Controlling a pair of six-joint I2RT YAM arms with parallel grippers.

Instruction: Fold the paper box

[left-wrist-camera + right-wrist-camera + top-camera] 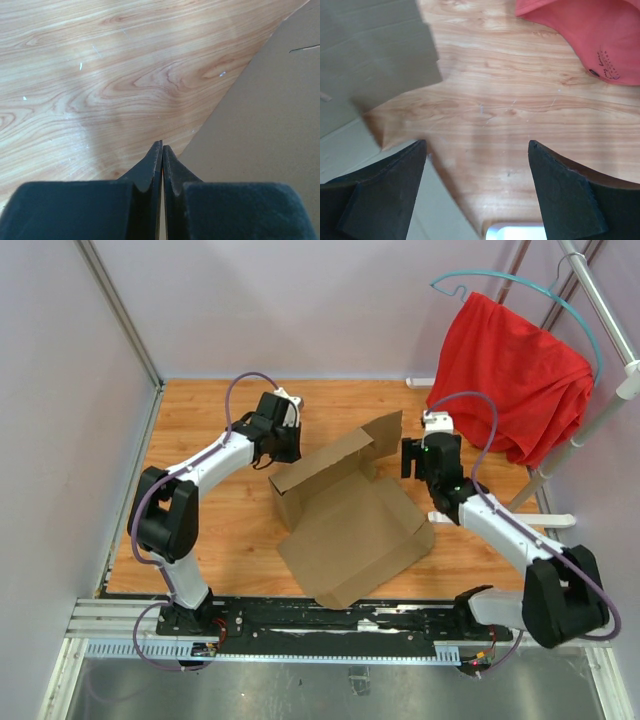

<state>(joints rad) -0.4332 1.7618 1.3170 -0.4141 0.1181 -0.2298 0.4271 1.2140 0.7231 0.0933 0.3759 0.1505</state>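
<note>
The paper box (350, 515) is a brown cardboard die-cut sheet lying mid-table, partly folded, with its back wall and one flap standing up. My left gripper (283, 445) is shut and empty, just behind the box's raised back-left corner; in the left wrist view its closed fingertips (162, 146) hang over bare wood beside the cardboard (270, 120). My right gripper (412, 458) is open and empty, just right of the upright flap (385, 432); in the right wrist view its fingers (402, 165) straddle bare wood, with cardboard (375, 55) at the upper left.
A red cloth (510, 375) hangs on a teal hanger (520, 285) from a rack at the back right; it also shows in the right wrist view (590, 35). The wooden tabletop (200, 530) is walled by white panels at left and back.
</note>
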